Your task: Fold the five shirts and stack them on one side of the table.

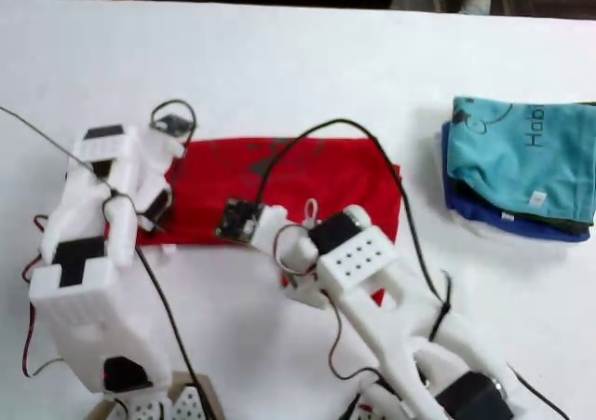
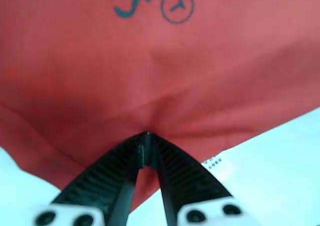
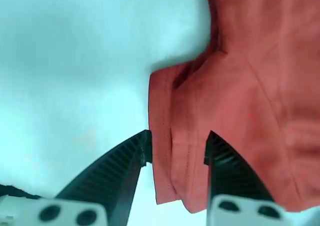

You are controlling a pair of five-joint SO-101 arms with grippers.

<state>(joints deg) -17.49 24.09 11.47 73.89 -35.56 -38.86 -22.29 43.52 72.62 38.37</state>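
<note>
A red shirt (image 1: 317, 182) lies folded into a wide band across the middle of the white table (image 1: 279, 57). At the band's left end, my left gripper (image 2: 145, 153) is shut on a pinch of the red shirt (image 2: 165, 70), and the cloth puckers at its tips. Near the shirt's front edge my right gripper (image 3: 177, 148) is open, and a folded corner of the red shirt (image 3: 240, 110) lies between its fingers. At the table's right side sits a stack of folded shirts (image 1: 521, 169), with a teal one on top and dark and blue ones under it.
The left arm (image 1: 102, 243) stands at the front left and the right arm (image 1: 391, 308) comes in from the front right. Their cables (image 1: 372, 141) loop over the red shirt. The table's far edge borders a dark background.
</note>
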